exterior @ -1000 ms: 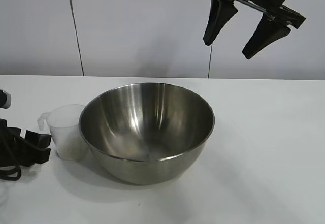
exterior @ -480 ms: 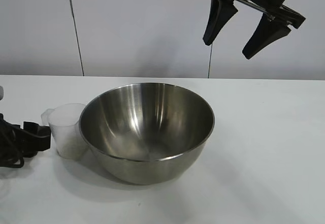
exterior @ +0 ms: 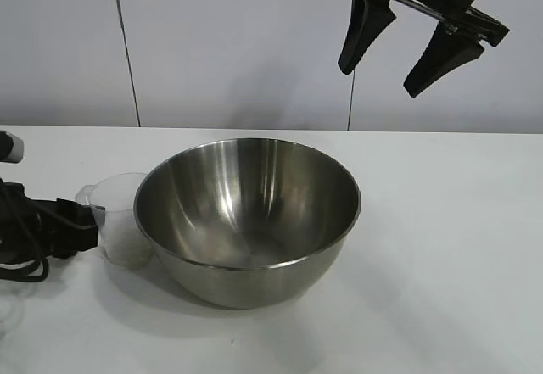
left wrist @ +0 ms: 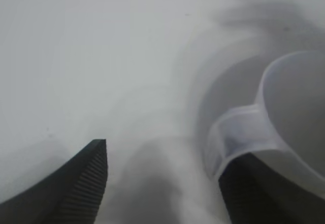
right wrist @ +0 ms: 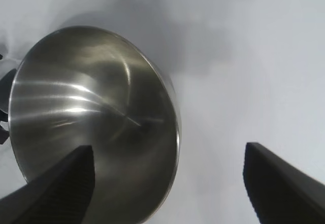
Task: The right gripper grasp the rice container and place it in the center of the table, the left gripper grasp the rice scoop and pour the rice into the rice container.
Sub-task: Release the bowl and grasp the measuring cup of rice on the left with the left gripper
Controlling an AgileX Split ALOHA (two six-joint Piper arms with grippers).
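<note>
The steel rice container (exterior: 246, 213) stands at the middle of the white table (exterior: 441, 247). The clear plastic rice scoop (exterior: 123, 221) stands upright against its left side, handle (exterior: 87, 196) toward the left. My left gripper (exterior: 92, 226) is low at the table's left edge, open, at the scoop's handle. In the left wrist view (left wrist: 162, 153) the handle (left wrist: 228, 137) lies over one finger, not between the two. I cannot make out the rice. My right gripper (exterior: 377, 81) hangs open and empty high above the container's right side; the container also shows in the right wrist view (right wrist: 91, 112).
A grey panelled wall (exterior: 237, 43) runs behind the table. Bare tabletop lies to the right of the container and in front of it.
My left gripper has moved right up to the scoop's handle. The scoop has slid a little right, against the container. The right gripper has not moved.
</note>
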